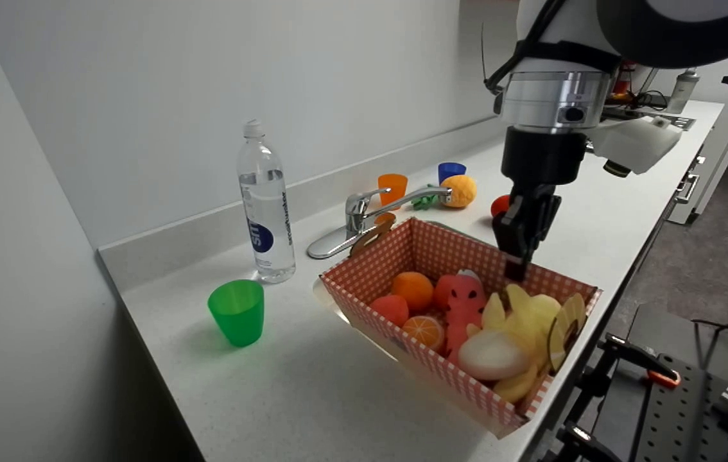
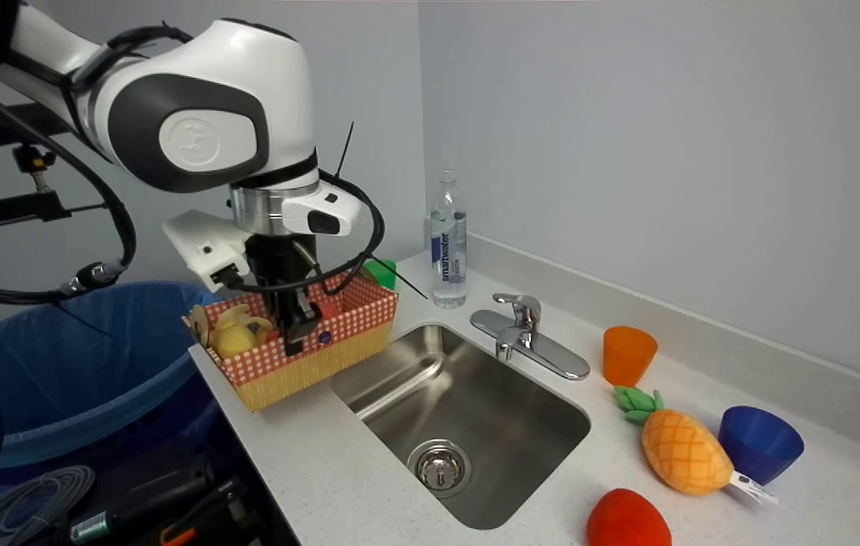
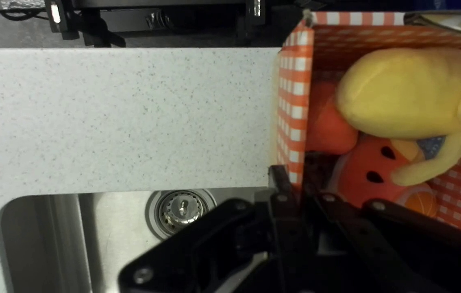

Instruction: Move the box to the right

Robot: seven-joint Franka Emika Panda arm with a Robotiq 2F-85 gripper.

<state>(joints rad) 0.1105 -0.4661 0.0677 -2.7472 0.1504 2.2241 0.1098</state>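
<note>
Pincer (image 3: 294, 183) clenched on the box (image 2: 339, 356), one finger inside its wall, one outside. In an exterior view, box is at 10 o'clock from the sink (image 2: 510, 425), over the counter (image 2: 354, 478); can't tell if it's touching. Toy fruit (image 1: 465, 321) inside. Bottle (image 2: 449, 258) at box's 2 o'clock.

Wrist view: right edge is cropping the red-and-white checked open box (image 3: 294, 106). In an exterior view, bottom edge is clipping a rounded red toy (image 2: 629, 520).
</note>
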